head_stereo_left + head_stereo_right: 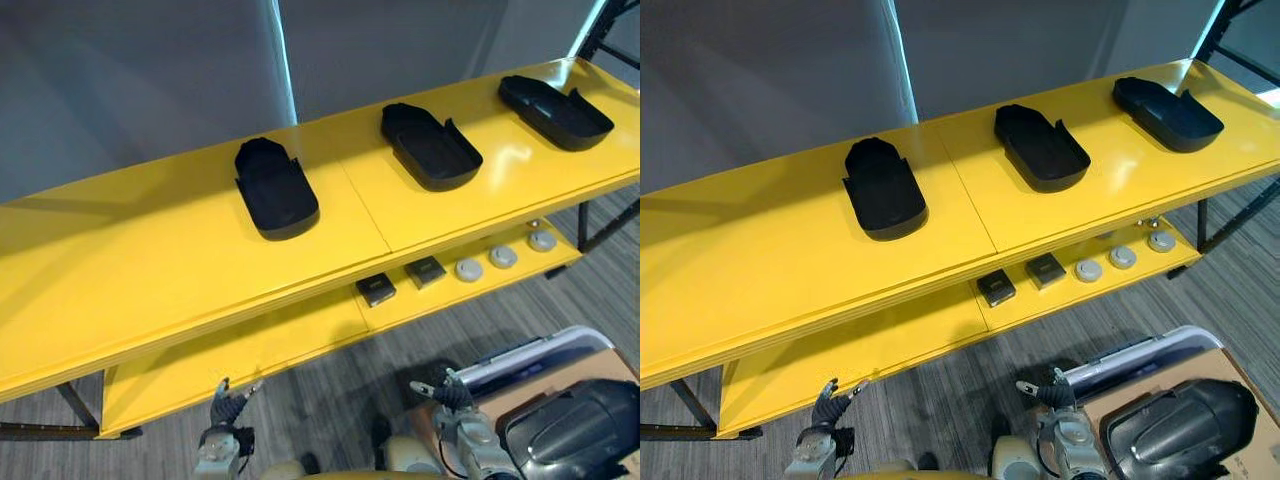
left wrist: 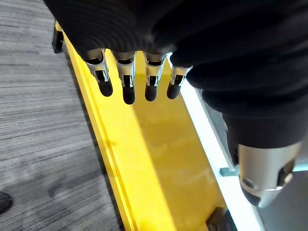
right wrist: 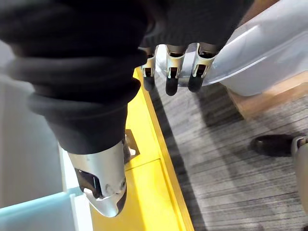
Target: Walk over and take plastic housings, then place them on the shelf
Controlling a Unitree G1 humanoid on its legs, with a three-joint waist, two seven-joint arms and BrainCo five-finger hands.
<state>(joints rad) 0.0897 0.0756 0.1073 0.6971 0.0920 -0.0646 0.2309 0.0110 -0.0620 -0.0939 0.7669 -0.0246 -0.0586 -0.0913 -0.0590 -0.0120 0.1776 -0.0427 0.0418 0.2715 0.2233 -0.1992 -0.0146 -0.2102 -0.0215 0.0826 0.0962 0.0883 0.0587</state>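
"Left eye view first: what's on top?"

"Three black plastic housings lie on the top board of the yellow shelf [image 1: 150, 250], well apart from one another: left housing [image 1: 276, 188], middle housing [image 1: 430, 146], right housing [image 1: 555, 111]."

"And your hands?"

"My left hand [image 1: 228, 408] hangs low before the lower board [image 1: 250, 350], fingers [image 2: 127, 84] straight, holding nothing. My right hand [image 1: 445, 392] is low too, fingers straight and empty, near a pale plastic bin [image 1: 545, 355]."

"Anything on that lower board?"

"Two dark squares [image 1: 376, 289] and three grey discs [image 1: 503, 257]."
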